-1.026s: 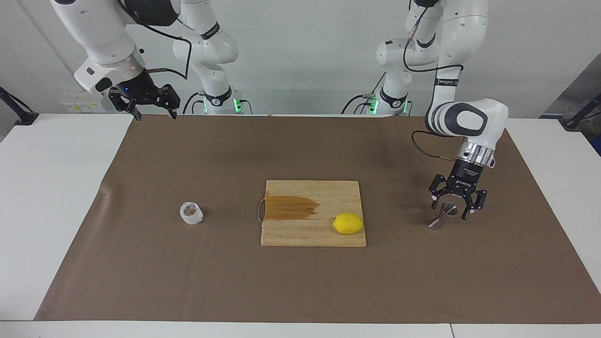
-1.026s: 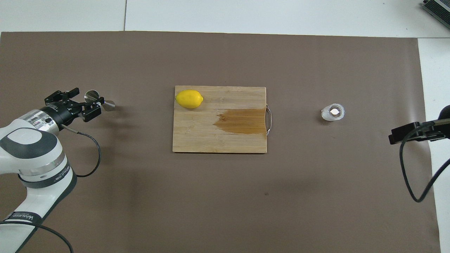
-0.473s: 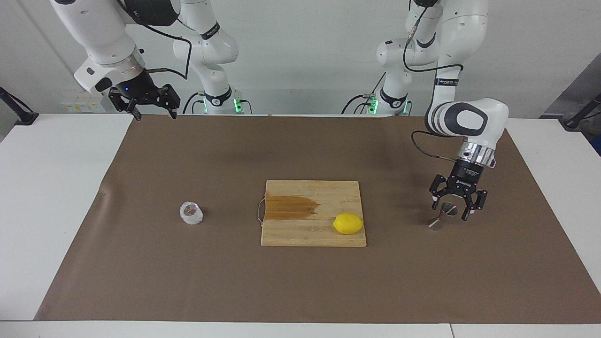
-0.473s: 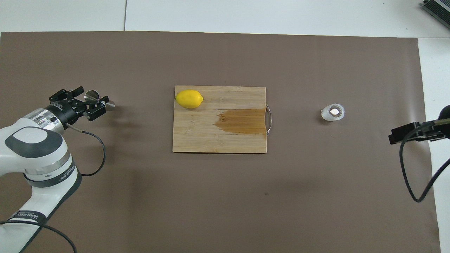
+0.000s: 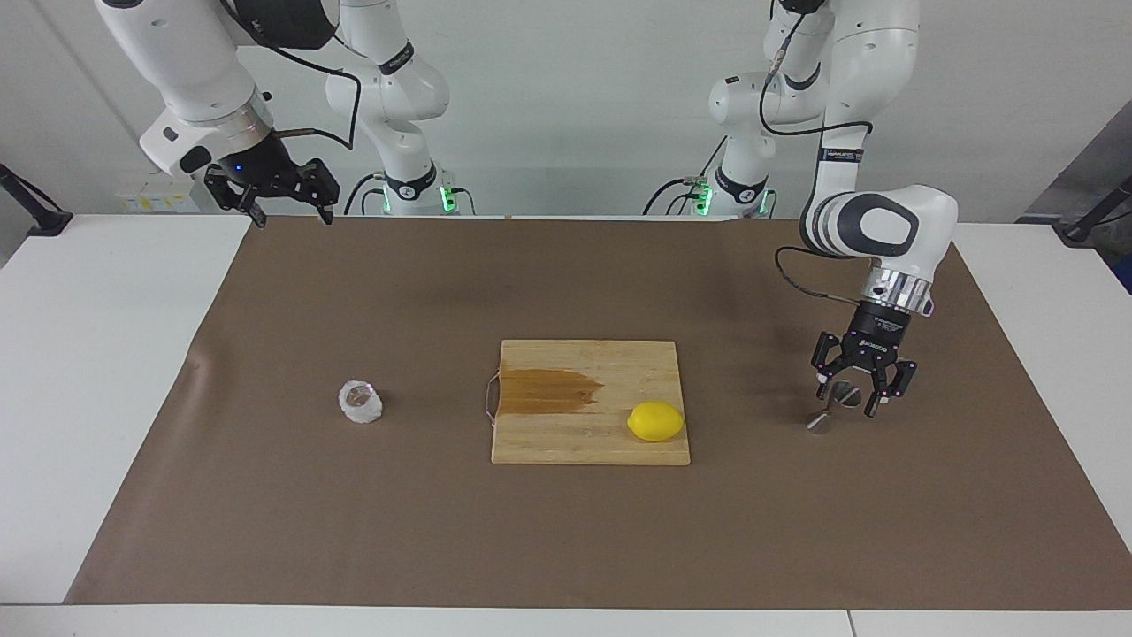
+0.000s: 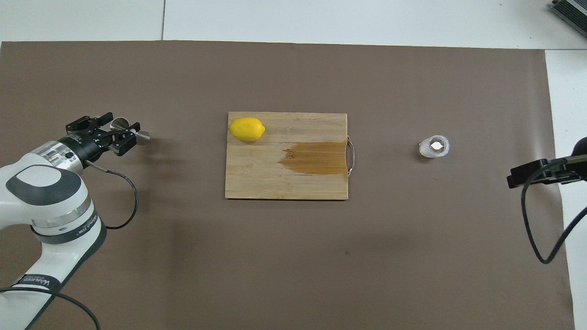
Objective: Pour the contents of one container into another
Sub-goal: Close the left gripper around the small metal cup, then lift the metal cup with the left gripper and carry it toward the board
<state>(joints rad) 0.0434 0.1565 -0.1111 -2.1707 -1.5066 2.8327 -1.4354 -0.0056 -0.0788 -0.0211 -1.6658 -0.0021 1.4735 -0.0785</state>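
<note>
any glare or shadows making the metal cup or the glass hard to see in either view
Overhead view: the jigger's rim shines bright, partly covered by the left gripper, and the glass cup shows a white glint inside. Facing view: the jigger is small and grey between the fingers, with a soft shadow on the brown paper; the right gripper waits.

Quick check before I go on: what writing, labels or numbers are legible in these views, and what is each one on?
"WANHED": roughly how the black band round the left arm reads in the overhead view, its last letters unsure.
Black band on the left arm's upright link, facing view: white print, too small to read.
Left tool body: white marking, too small to read.
Glass cup, jigger, lemon, cutting board: no text.
</note>
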